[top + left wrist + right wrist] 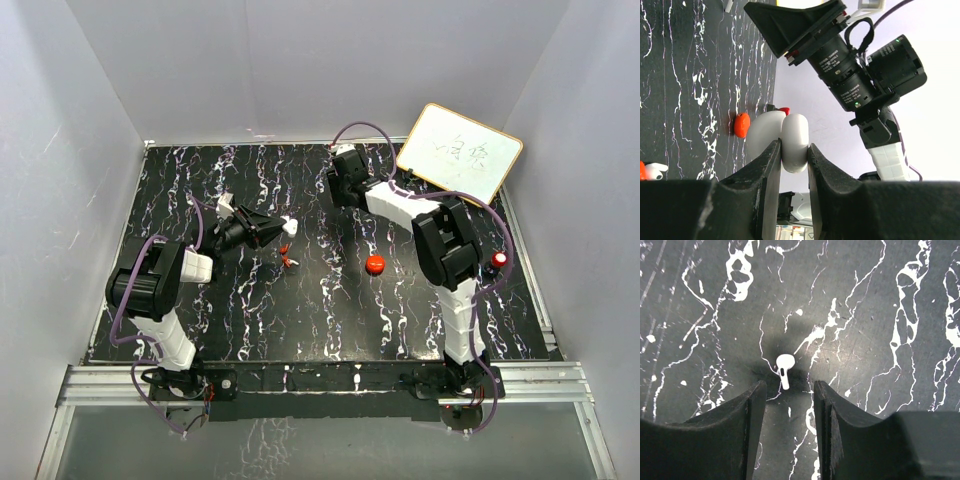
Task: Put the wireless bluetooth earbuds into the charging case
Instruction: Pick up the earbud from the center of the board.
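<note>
Pick-up step. The right gripper [789,390], jaws apart, straddles the white earbud [785,369], which lies on the table [880,315] at 12 o'clock of the gap. The left gripper [792,150] is clamped on the case [796,131]. The next move likely calls for a centred close, then a carry toward 8 o'clock in the top view.

Left arm [160,285] and right arm [445,245] have black joints, white shells, purple cables [357,126]
</note>
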Action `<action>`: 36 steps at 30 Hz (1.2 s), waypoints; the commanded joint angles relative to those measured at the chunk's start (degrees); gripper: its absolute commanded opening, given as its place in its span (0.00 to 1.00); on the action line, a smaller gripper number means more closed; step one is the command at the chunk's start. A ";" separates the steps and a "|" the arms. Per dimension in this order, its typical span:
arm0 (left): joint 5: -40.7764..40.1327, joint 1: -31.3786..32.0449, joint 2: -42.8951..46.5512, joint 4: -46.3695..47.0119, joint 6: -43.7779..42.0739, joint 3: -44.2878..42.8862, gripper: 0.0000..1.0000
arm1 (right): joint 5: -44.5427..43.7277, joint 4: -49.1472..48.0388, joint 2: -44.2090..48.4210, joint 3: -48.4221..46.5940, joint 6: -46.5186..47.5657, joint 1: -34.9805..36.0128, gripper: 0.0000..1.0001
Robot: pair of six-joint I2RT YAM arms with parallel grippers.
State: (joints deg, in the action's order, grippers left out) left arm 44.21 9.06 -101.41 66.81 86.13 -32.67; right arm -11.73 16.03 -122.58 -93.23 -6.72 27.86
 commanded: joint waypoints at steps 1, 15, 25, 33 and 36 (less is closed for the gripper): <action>1.19 -0.42 3.68 0.96 -0.34 -0.83 0.00 | -0.61 0.36 -0.95 -3.84 2.59 0.17 0.40; 1.72 -0.44 3.54 1.39 -0.25 -0.80 0.00 | 1.45 -0.16 -4.09 -5.45 4.13 0.18 0.33; 1.89 -0.38 3.46 1.36 -0.25 -0.82 0.00 | 1.64 -0.29 -4.96 -6.11 4.39 0.16 0.32; 1.94 -0.45 3.35 1.33 -0.26 -0.90 0.00 | 1.79 -0.30 -5.95 -6.83 4.54 0.16 0.29; 1.99 -0.45 3.32 1.31 -0.25 -0.98 0.00 | 1.84 -0.49 -6.08 -6.93 4.60 0.14 0.27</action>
State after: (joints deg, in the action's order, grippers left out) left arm 44.93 8.95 -101.41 66.83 86.13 -32.67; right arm -10.11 17.89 -127.98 -97.10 -2.98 27.86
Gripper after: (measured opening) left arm 0.231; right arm 0.281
